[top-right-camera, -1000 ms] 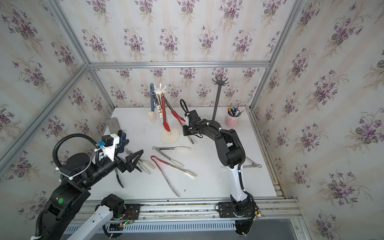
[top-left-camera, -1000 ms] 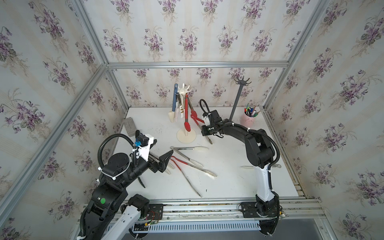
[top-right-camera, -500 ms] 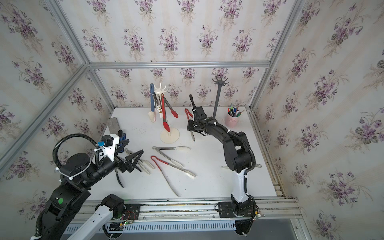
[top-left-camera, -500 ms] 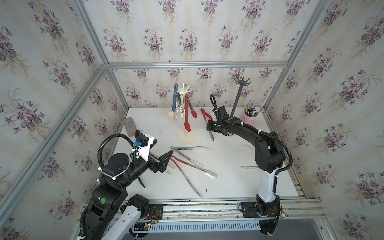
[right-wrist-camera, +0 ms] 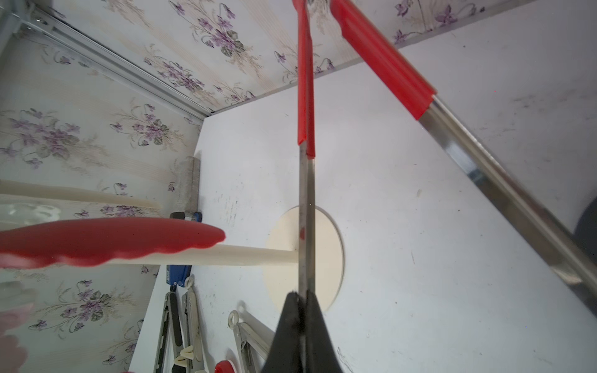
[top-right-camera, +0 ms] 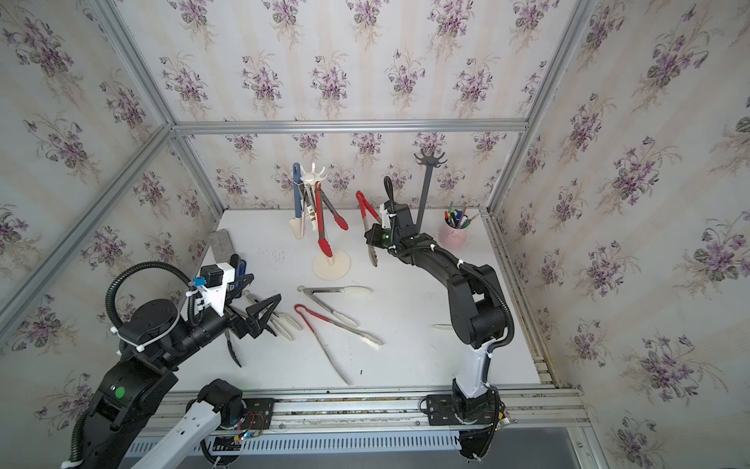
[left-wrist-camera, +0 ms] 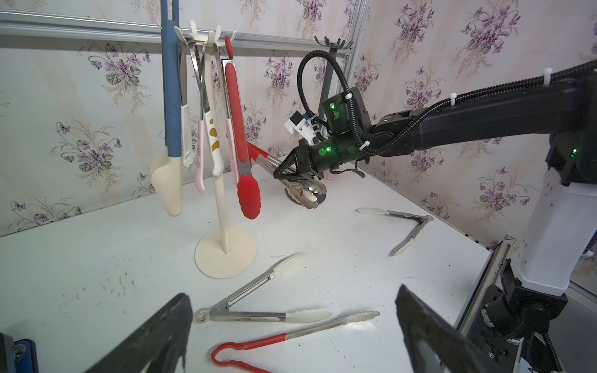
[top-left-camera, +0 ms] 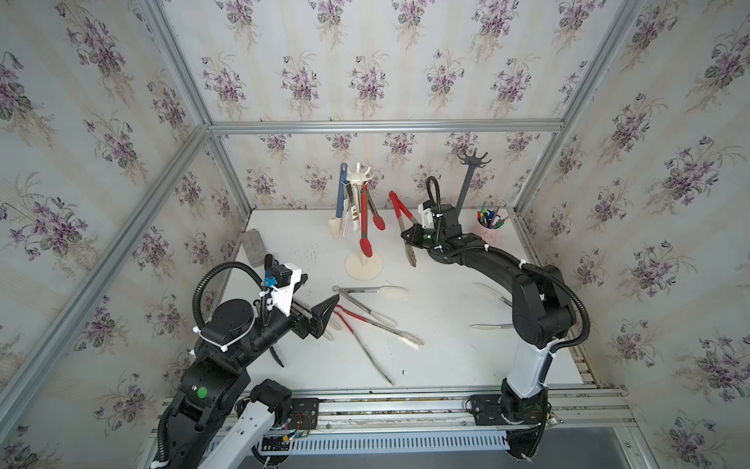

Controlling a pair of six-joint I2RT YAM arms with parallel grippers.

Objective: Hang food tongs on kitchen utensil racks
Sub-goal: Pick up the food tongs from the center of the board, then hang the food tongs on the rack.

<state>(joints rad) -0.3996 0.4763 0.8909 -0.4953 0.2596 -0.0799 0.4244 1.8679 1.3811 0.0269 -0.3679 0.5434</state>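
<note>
Both top views: high above front edge, looking down over whole table (top-left-camera: 446, 357). Wrist views: low, close; share cream rack (left-wrist-camera: 225, 258).

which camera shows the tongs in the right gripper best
Both top views: the red-handled tongs show whole, clamped in the right gripper. The left wrist view partly hides their handles; the right wrist view shows only part, up close.

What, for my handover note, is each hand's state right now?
Left hand: open, holding nothing.
Right hand: closed on the red-handled steel tongs.
</note>
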